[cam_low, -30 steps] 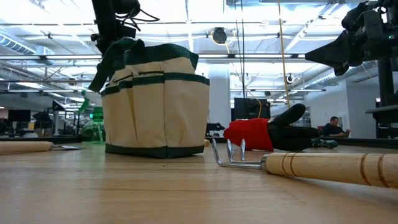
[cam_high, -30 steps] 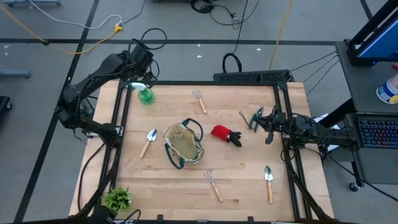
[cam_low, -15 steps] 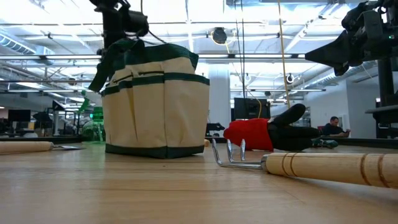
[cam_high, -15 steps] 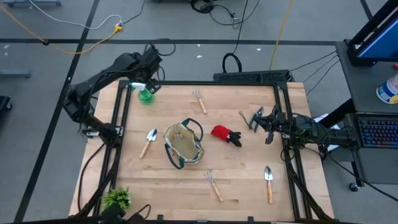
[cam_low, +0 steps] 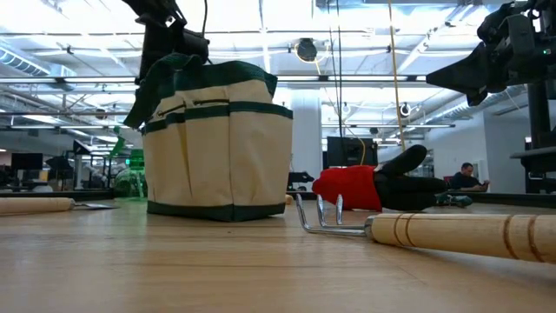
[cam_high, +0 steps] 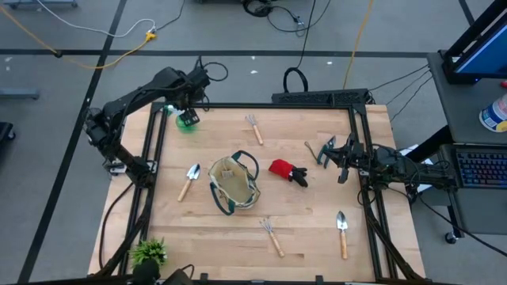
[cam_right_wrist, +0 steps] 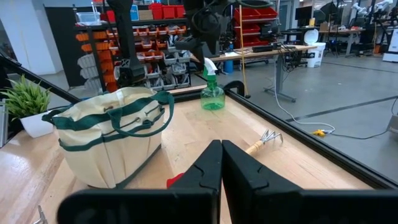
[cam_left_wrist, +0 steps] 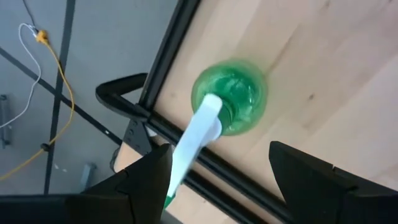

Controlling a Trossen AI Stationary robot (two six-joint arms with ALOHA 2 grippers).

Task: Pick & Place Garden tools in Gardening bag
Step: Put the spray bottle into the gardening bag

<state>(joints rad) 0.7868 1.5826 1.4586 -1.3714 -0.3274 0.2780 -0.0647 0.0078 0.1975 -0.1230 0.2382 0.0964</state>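
Note:
The green spray bottle point(cam_high: 188, 120) with a white trigger head point(cam_left_wrist: 205, 124) stands upright at the table's far left corner. My left gripper point(cam_high: 188, 115) hangs above it, open, a finger on either side of the bottle point(cam_left_wrist: 233, 99), touching nothing. The beige gardening bag point(cam_high: 234, 184) with green trim stands mid-table, mouth up. Red-and-black gloves point(cam_high: 287, 171) lie to its right. Two trowels point(cam_high: 188, 180) point(cam_high: 341, 232) and two rakes point(cam_high: 253, 127) point(cam_high: 272, 235) lie flat around it. My right gripper point(cam_high: 333, 158) waits shut and empty at the right edge.
A small spiky green plant point(cam_high: 149, 253) stands at the near left corner. A thin small tool point(cam_high: 310, 148) lies just left of my right gripper. A black frame rail point(cam_left_wrist: 180, 134) runs close beside the bottle. Bare wood lies along the near side of the bag.
My left arm has come down a little, and its gripper has turned and come to stand straight over the spray bottle. The bottle has stayed where it was.

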